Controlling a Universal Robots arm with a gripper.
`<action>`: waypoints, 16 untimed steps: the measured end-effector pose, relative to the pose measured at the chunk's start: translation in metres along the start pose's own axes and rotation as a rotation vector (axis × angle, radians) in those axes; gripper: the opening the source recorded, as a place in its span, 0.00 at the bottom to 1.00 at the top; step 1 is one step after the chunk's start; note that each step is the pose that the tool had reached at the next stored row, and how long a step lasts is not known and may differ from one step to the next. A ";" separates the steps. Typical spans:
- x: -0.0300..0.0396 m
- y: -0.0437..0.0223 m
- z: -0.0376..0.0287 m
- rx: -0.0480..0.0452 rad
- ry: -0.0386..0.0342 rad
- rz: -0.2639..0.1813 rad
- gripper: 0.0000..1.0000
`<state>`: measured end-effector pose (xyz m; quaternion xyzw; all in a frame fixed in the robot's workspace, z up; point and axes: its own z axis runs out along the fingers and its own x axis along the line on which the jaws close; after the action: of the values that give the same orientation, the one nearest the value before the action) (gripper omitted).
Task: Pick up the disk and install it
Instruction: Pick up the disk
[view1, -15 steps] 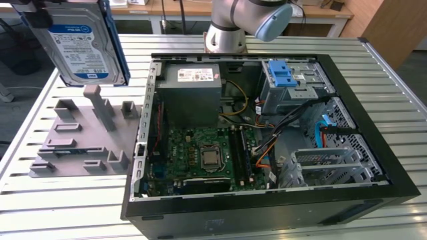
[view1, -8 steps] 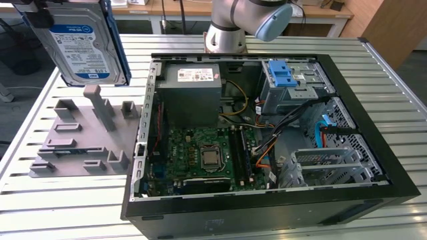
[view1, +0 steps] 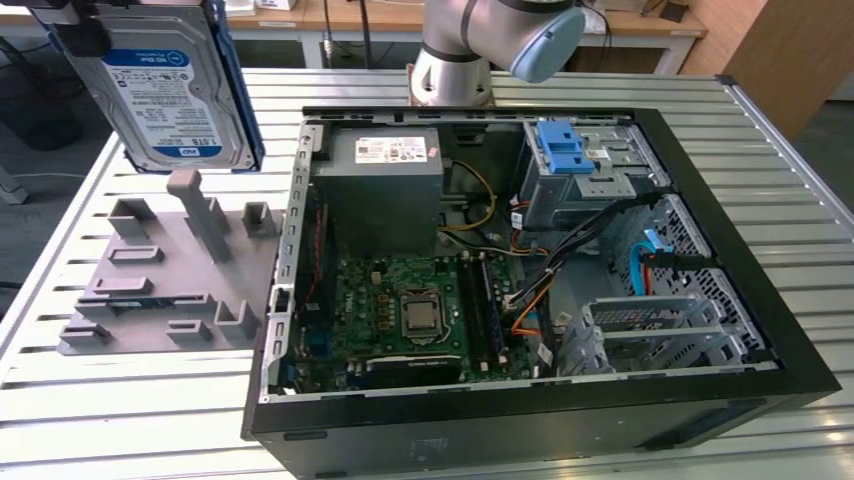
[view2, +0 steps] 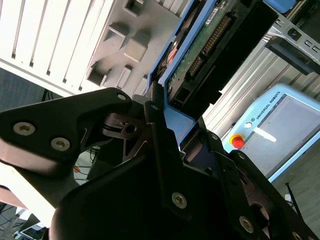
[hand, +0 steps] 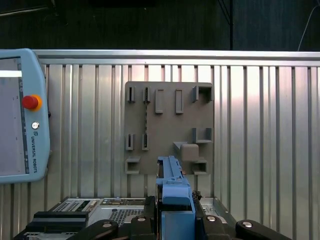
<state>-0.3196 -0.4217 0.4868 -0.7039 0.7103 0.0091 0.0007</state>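
Observation:
In the exterior view the disk (view1: 174, 90), silver-grey with a white-and-blue label and a blue carrier frame, hangs upright in the air at the far left, above the grey fixture (view1: 174, 270). My gripper (view1: 127, 18) is shut on its top edge. In the second wrist view my gripper (view2: 180, 132) clamps the blue carrier, and the disk's (view2: 200, 47) green circuit board faces the camera. In the first wrist view the carrier's blue edge of the disk (hand: 174, 187) stands between the black fingers (hand: 145, 222).
The open computer case (view1: 287, 260) lies on the slatted metal table (view1: 774, 150), with the grey power supply (view1: 380, 185), the motherboard (view1: 414, 310) and a metal drive cage with a blue latch (view1: 567, 150). A teach pendant (hand: 20, 110) lies on the table. The arm's base (view1: 454, 65) stands behind the case.

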 end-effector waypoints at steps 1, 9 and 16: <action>0.0000 -0.0003 0.0000 0.0000 0.0001 0.000 0.36; 0.0000 -0.0022 -0.0001 -0.0001 0.0001 0.000 0.36; 0.0000 -0.0038 0.0000 0.0000 0.0000 0.000 0.36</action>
<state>-0.3158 -0.4217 0.4868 -0.7039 0.7103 0.0091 0.0007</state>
